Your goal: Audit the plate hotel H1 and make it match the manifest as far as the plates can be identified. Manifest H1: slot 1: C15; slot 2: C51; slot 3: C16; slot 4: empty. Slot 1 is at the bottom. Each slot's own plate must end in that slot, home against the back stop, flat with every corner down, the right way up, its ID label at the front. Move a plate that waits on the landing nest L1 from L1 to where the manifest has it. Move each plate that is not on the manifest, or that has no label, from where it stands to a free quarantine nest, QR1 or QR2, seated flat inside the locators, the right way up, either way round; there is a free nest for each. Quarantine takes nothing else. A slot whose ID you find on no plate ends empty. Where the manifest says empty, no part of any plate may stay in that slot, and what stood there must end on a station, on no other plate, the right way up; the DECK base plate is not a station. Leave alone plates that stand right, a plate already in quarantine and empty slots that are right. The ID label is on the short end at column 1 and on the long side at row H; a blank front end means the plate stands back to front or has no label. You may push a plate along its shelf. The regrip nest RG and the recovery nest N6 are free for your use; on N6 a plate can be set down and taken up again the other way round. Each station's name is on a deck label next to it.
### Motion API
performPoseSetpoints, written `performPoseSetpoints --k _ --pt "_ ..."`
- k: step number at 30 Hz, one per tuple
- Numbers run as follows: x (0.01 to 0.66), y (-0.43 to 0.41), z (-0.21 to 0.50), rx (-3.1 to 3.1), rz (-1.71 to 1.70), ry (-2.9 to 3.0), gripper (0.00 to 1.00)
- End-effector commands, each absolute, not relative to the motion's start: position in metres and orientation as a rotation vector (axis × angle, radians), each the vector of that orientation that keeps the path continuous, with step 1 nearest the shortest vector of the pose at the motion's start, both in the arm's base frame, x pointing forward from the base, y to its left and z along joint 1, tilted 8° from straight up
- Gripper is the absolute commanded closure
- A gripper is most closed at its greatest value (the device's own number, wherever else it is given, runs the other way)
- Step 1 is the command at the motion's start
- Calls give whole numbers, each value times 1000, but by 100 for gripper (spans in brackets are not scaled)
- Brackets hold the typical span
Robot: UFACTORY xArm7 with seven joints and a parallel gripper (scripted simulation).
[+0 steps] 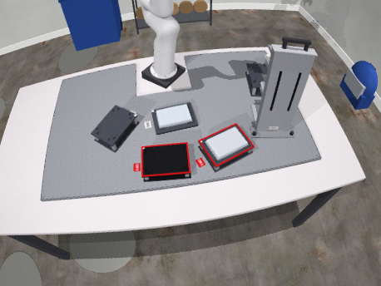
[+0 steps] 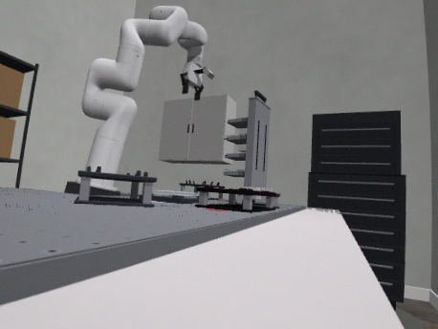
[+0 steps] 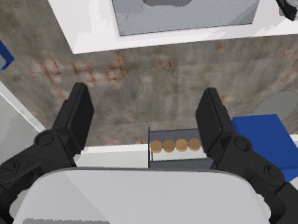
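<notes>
The plate hotel H1 [image 1: 287, 71] [image 2: 258, 143] is a tall grey tower with a black handle at the deck's right back. Its shelves [image 2: 237, 139] face away from the top camera, and I cannot tell what lies on them. A white plate [image 1: 174, 115] sits on a dark grey nest in the deck's middle. Another white plate [image 1: 225, 142] sits in the right red-framed nest. The left red-framed nest [image 1: 165, 160] is black and bare. My gripper [image 2: 191, 90] [image 3: 145, 98] is open and empty. It hangs high in the air and looks down past the table's edge at the floor.
A dark raised nest [image 1: 114, 125] [image 2: 117, 178] stands tilted at the deck's left. The arm's base [image 1: 163, 72] is at the back middle. A blue bin [image 1: 89, 21] and a rack with brown rolls [image 3: 176, 146] stand on the floor behind the table.
</notes>
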State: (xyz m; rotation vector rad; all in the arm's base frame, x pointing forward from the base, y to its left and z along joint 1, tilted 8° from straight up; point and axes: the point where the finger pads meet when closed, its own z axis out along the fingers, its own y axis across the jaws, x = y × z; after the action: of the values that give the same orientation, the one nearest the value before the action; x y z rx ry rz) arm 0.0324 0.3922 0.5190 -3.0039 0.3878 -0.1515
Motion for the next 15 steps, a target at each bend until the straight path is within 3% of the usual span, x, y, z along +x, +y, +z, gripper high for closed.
performPoseSetpoints --k 1,15 --pt "33 393 514 -3001 -150 386 0" --pt "35 395 494 -3001 -151 386 0"
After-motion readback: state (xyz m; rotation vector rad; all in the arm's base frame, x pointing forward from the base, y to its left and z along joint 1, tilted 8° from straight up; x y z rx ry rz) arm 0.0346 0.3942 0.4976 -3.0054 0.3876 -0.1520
